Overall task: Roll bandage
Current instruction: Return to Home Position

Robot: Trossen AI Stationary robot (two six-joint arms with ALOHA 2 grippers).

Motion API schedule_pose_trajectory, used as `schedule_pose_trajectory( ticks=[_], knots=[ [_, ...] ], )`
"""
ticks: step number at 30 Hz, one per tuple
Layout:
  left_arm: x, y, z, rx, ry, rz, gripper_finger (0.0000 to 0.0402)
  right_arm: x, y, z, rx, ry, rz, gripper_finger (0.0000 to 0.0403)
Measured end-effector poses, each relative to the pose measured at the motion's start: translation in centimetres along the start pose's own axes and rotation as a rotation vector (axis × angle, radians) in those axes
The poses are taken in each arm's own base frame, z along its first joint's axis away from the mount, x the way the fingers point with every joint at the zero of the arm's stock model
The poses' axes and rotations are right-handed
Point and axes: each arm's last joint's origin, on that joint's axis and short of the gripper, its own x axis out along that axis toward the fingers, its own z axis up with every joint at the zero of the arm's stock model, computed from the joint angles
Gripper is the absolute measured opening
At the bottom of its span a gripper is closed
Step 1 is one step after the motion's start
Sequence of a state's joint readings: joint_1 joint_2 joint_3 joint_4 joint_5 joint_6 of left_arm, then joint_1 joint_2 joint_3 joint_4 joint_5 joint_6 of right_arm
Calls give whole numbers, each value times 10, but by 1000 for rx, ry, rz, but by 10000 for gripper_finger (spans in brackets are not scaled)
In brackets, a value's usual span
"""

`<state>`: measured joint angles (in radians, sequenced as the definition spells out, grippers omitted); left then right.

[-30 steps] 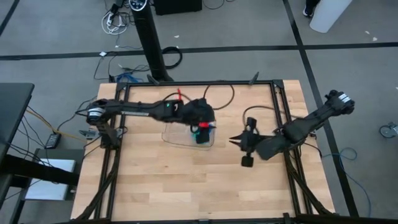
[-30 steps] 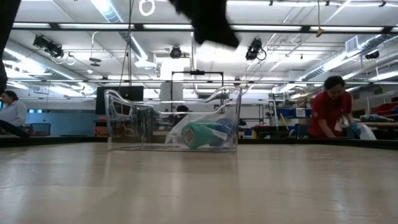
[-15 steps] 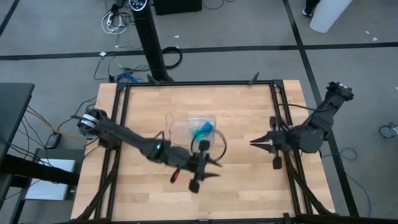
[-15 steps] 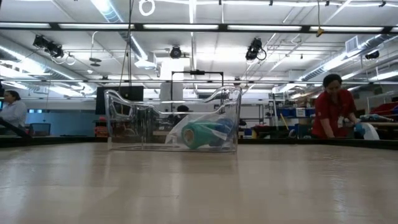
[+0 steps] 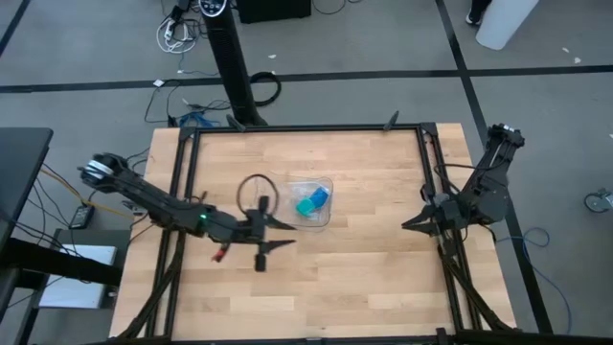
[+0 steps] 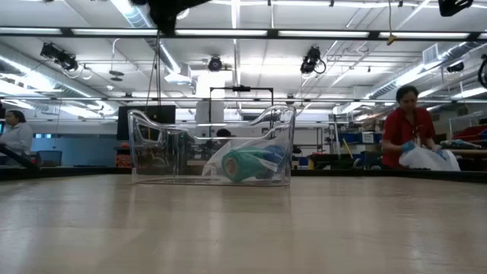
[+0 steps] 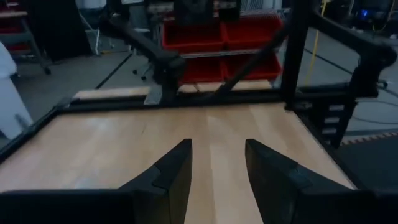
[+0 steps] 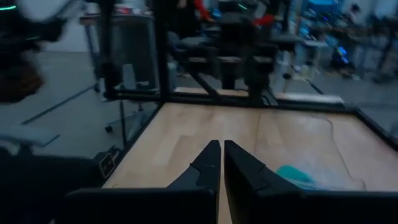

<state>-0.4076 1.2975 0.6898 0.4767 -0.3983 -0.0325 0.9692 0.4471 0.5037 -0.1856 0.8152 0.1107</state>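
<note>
So the bandage [image 5: 312, 202] is sitting inside the clear plastic tray [image 5: 326, 182] around the middle of the desk [image 5: 364, 278]. From the low view it's a blue-teal roll [image 6: 247, 164] tucked in a see-through bag [image 6: 228, 161] that leans against the tray's wall [image 6: 163, 152]. The left pincer [image 5: 285, 235] hangs over bare wood near one corner of the tray, not touching it. Its fingers are spread well apart with nothing between them, and you can see that clearly from its own wrist cam [image 7: 217, 149]. The right pincer [image 5: 407, 225] is way over at the right edge of the desk, well apart from the tray, pointing inward. Its fingers are pressed together with only a sliver of a gap and aren't gripping anything [image 8: 221, 146]. That wrist cam also catches the bandage as a teal blur [image 8: 295, 176] farther across the desk. In the room behind there's a person in a red top [image 6: 405, 129] holding a pale bag, and another person [image 6: 11, 135] at the far side.
</note>
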Motion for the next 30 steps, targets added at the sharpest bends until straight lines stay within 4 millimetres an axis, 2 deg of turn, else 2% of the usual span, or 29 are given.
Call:
schedule_pose_trajectory(
  ticks=[5, 12, 17, 21, 24, 30],
  knots=[
    [-35, 16, -28, -29, 25, 2, 156, -8, -4, -4, -51, -30, 40, 26],
    [-69, 31, -64, -110, -1, -11, 156, -15, -14, -17, -114, -22, 28, 26],
    [-88, 36, -84, -142, -80, -147, 156, -18, -16, -23, -88, -28, 58, 23],
    [-103, 38, -93, -173, -206, -287, 156, -16, -12, -39, -159, 12, 188, 23],
    [-109, 39, -97, -182, -247, -340, 156, -16, -9, -44, -175, 15, 263, 22],
    [-108, 38, -103, -164, -181, -362, 156, -16, -9, -49, -126, 70, 296, 22]
  ],
)
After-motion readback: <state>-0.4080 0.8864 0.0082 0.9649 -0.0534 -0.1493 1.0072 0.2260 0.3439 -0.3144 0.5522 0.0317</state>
